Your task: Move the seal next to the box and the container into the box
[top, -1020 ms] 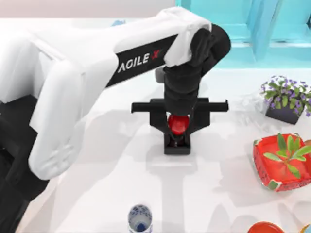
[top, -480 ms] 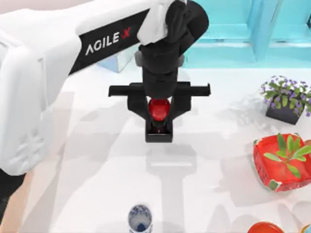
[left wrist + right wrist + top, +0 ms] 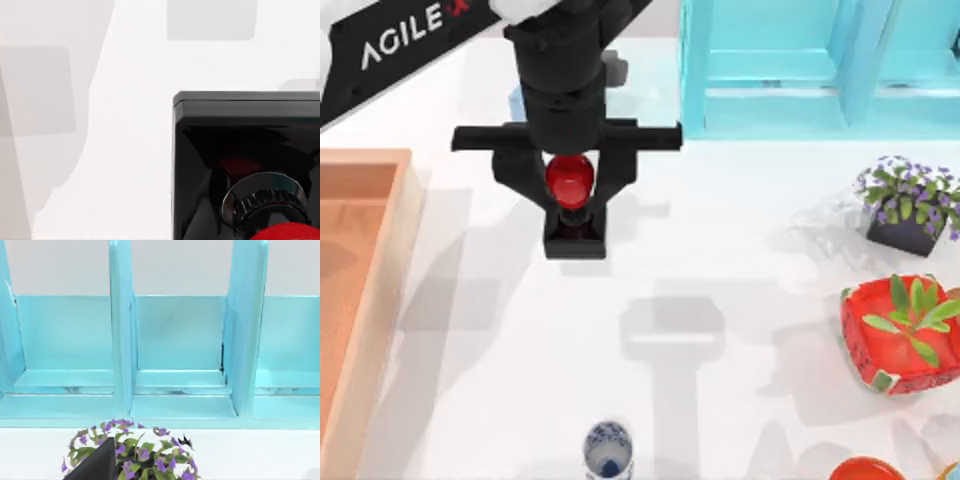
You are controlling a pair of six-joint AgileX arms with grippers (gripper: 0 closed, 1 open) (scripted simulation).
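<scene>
Starting at the table's left edge, the box (image 3: 365,300) shows its thick wooden rim and part of its shallow floor. Just right of it, well apart from the rim, the left gripper (image 3: 570,190) hangs over the white table (image 3: 740,260) with its two fingers (image 3: 532,185) pinched in on the red knob of the seal (image 3: 570,182); the black base sits below the fingertips, and a shadow lies on the table beside it, lower right. Behind the gripper a small light blue tissue box (image 3: 517,103) peeks out. Down at the near edge, the container (image 3: 608,450) stands upright, alone, far from both box and seal.

Further right, the turquoise shelf unit (image 3: 790,70) runs along the back, then a purple flower pot (image 3: 908,205) and a red bowl with green plant (image 3: 900,335) at the right side.

From the left wrist, the seal (image 3: 247,165) looms close: glossy black base, ribbed metal collar, a sliver of red knob, white table around it. From the right wrist, the shelf unit (image 3: 170,340) faces square on, the purple flower pot (image 3: 130,452) in front. Whether the right gripper is open I cannot tell.
</scene>
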